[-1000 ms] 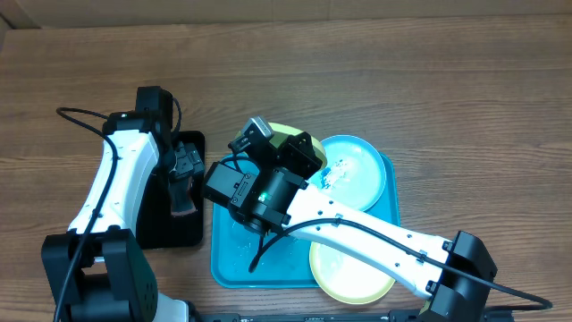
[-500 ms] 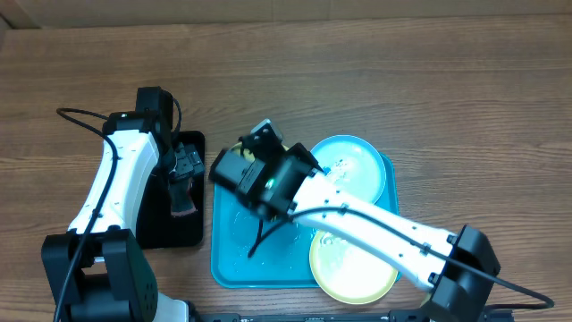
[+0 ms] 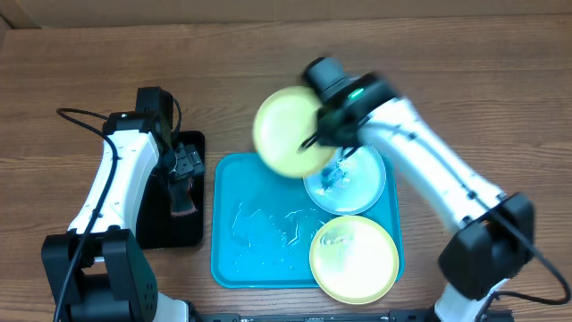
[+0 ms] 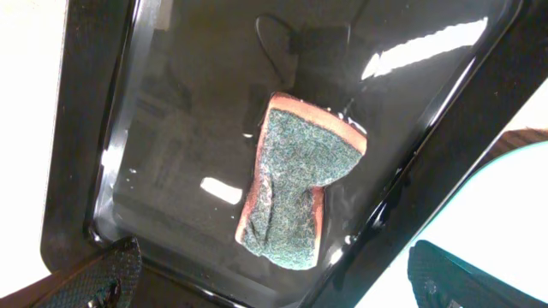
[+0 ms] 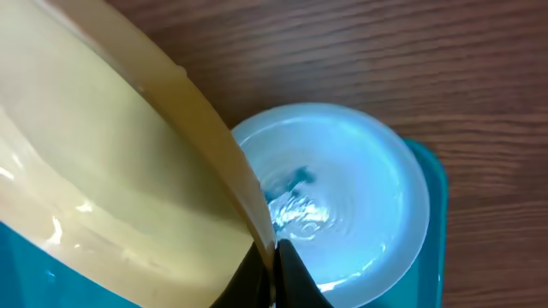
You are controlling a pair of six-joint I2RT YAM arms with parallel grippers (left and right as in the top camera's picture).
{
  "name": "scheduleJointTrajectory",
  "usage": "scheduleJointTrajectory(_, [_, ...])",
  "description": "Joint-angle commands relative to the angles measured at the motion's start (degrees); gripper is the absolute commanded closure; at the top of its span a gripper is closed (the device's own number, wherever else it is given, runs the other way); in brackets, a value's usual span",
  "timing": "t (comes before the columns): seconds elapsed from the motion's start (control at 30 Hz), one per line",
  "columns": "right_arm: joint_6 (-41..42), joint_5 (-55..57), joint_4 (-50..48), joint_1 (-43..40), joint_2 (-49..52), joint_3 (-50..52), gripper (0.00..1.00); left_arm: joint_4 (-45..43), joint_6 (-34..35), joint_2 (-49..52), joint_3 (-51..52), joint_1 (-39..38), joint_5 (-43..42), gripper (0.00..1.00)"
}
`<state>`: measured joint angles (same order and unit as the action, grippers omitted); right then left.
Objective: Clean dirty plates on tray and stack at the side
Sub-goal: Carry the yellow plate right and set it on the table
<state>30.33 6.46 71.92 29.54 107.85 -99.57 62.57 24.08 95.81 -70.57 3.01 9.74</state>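
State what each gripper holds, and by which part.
Right gripper pinches the tilted yellow-green plate by its rim. Left gripper holds nothing, open above the sponge.

Right arm (image 3: 420,170): blurred overhead; base cut by the bottom edge at 5 o'clock.
Right gripper (image 5: 274,272): only 2 dark finger ends show, at 6 o'clock of its wrist view, pinched on a rim.
Lifted yellow plate (image 3: 288,132): outline blurred overhead; cut by the top and left edges in the wrist view.
Blue plate (image 3: 350,182): rim at 10 o'clock hidden under the lifted yellow plate; scribble too blurred to read.
Tray (image 3: 225,201): far edge partly covered.
Left gripper (image 4: 284,278): only 2 tips show, at 7 and 5 o'clock, wide apart.
Black tray (image 4: 81,128): cut by the top and bottom edges.
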Motion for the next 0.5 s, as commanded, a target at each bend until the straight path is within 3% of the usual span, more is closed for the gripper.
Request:
scheduleJointTrajectory(0.0, [1.2, -12.9, -1.2, -9.6, -0.9, -2.1, 0.96, 0.2, 0.3, 0.1, -1.3, 0.0, 0.7, 0.0])
scheduleJointTrajectory(0.2, [-0.8, -20.6, -2.0, -28.2, -0.9, -2.1, 0.96, 0.2, 0.3, 0.1, -1.3, 0.0, 0.8, 0.0])
scheduleJointTrajectory(0.47, [-5.3, -21.1, -1.2, -48.0, -0.8, -2.1, 0.96, 0.2, 0.3, 0.1, -1.3, 0.0, 0.8, 0.0])
